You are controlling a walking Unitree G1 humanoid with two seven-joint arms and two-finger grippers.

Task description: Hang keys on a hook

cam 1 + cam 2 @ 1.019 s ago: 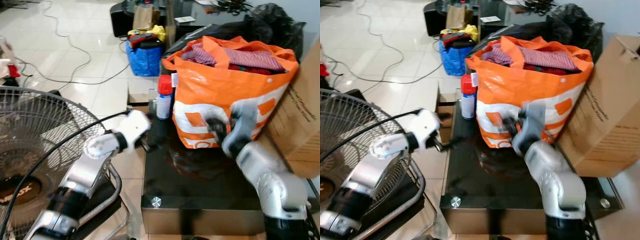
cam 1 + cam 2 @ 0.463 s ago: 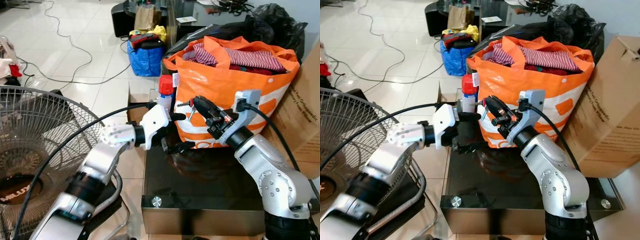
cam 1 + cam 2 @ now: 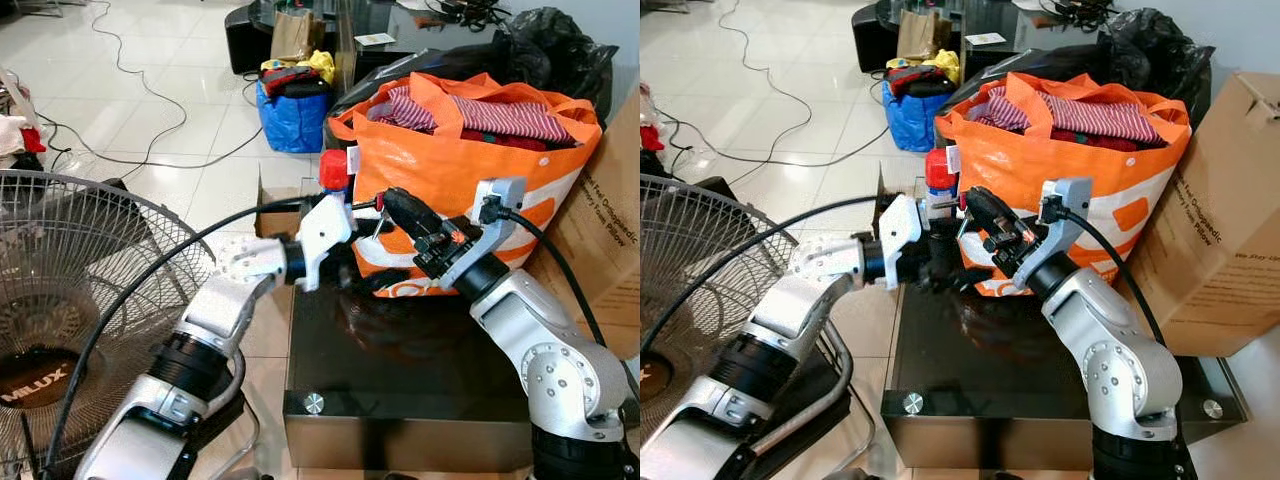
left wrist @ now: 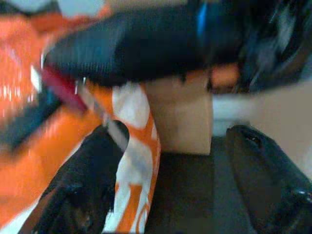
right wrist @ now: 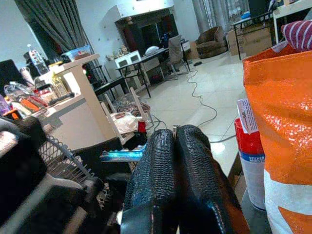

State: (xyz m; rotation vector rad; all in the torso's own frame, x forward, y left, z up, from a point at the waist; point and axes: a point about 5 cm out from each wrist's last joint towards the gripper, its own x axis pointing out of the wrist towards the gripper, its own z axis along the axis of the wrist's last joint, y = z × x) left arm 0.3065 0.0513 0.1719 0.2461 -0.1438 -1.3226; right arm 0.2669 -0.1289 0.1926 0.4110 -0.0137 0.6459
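My right gripper (image 3: 386, 198) reaches leftward in front of the orange bag (image 3: 470, 180), its fingers (image 5: 170, 165) pressed shut. A small bunch of keys (image 3: 376, 216) with a red tag (image 4: 61, 87) and a metal key (image 4: 105, 119) hangs from its tip. My left gripper (image 3: 372, 245) is raised just under and beside that tip, open. In the left wrist view the key dangles between the two spread fingers (image 4: 83, 180) and rests close to one of them.
The bag of clothes stands on a black glass table (image 3: 400, 390) with a red-capped spray can (image 3: 332, 172) beside it. A cardboard box (image 3: 1220, 220) is on the right, a floor fan (image 3: 70, 290) on the left. Cables and a blue bag (image 3: 290, 115) lie on the tiled floor.
My left gripper has risen and moved right, closing in on the right gripper's tip. The right gripper came up with the keys a second ago and has since held almost still.
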